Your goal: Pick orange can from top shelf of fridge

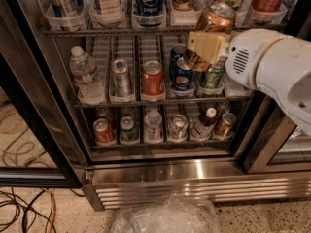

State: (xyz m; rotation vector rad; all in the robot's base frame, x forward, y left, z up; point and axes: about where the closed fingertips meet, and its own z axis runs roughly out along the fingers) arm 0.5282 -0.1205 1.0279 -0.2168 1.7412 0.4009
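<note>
Tool (pixel 208 46) at top shelf (pixel 116 32) front, clamped on tilted orange can (pixel 217 17); coppery body, silver lid

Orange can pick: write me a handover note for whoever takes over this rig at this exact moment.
Gripper: shut on the orange can, in front of the right part of the top shelf.
Orange can: tilted, not seated in any holder, lying across the shelf's front edge with its lower end in front of the rack below.
Done: can grasped and off the shelf.
Left: draw it back clear of the fridge; a straight, slow retreat probably avoids the neighbouring drinks.
</note>
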